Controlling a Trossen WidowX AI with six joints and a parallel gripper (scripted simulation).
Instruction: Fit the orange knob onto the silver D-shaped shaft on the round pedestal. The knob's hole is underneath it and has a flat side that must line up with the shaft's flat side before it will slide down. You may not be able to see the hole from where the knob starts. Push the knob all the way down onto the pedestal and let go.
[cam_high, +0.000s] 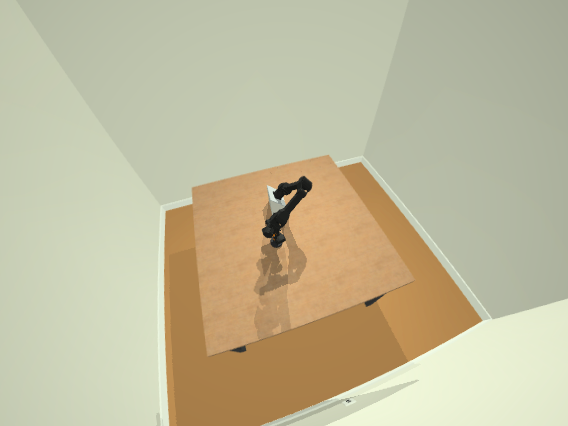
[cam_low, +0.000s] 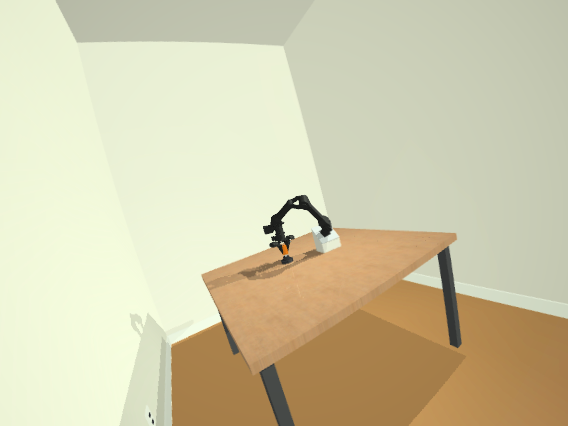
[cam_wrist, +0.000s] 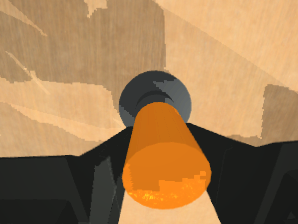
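The orange knob (cam_low: 285, 249) (cam_wrist: 166, 175) is upright between the fingers of my gripper (cam_low: 285, 252) (cam_wrist: 158, 130). The gripper is shut on it and points down at the table. The dark round pedestal (cam_high: 276, 245) (cam_low: 287, 260) (cam_wrist: 136, 95) stands directly below the knob. In the wrist view the knob's lower end overlaps the middle of the pedestal. In the exterior view the knob's orange part ends a little above the pedestal. The silver shaft cannot be made out clearly, and the knob's underside and hole are hidden, so the line-up of the flat sides cannot be told.
The wooden table (cam_high: 340, 240) (cam_low: 330, 285) carries the pedestal and the arm's white base block (cam_low: 328, 244), which stands behind the pedestal. The arm arches over from that block. Shadows of the arm fall across the table around the pedestal.
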